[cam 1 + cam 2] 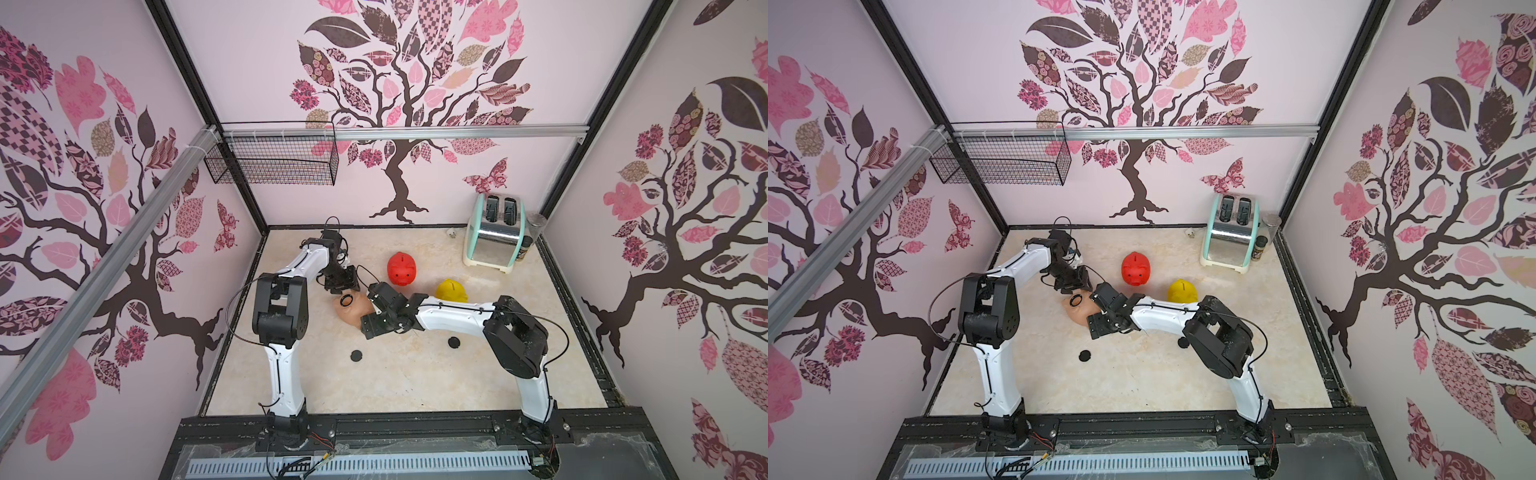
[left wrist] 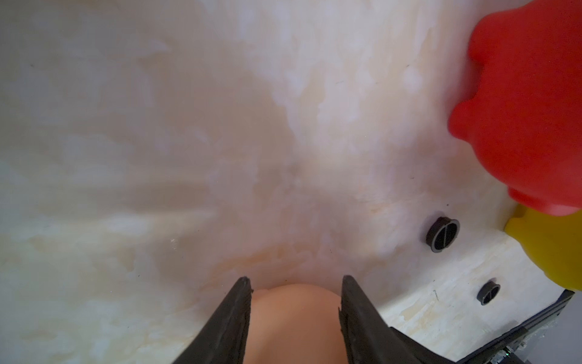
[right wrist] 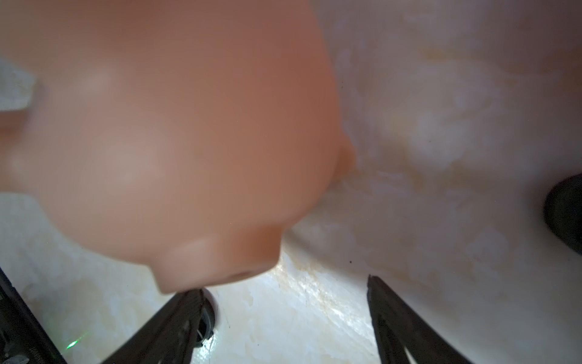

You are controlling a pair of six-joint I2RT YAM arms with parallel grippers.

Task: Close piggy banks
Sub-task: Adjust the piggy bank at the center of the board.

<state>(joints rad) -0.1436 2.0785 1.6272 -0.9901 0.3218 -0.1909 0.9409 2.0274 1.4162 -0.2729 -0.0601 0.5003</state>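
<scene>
**PEACH PIG UNDER WORK: CLOSURE NOT CONFIRMED**

Left claw (image 2: 296, 285): astride the peach pig (image 1: 350, 315), fingers (image 2: 226, 324) close on either flank. Clenched or merely flanking: cannot tell.

Peach pig: tipped over left of table centre, belly up, with a dark ring (image 1: 347, 300) showing on the belly. Seated plug or bare hole rim: cannot tell.

Advised for this step:
- Hold the body square and keep the belly facing up.
- Press straight down on the ring, without twisting.
- Glossy round shell judged liable to slip or roll under a side squeeze.

First spare plug (image 1: 356, 355): loose on the table (image 1: 395, 386), on the near side of the peach pig and well apart from it.

Right claw (image 3: 283, 285): spread wide, nothing between the fingers, peach pig just off one fingertip. Judged well placed to brace the pig from the right.

Red pig (image 1: 402, 269) and yellow pig (image 1: 451, 290): upright, behind and right of the work, apart from each other. Bellies hidden, so closed or not: cannot tell.

Second spare plug (image 1: 454, 342): just beside the right arm.

Toaster (image 1: 494, 235): far right corner, well apart from the work.

Room for moving:
- Open table toward the front rail (image 1: 415, 420).
- Tight where the two claws meet over the peach pig.
- Red pig near the left claw.
- Advised: withdraw upward first, then sideways.
</scene>
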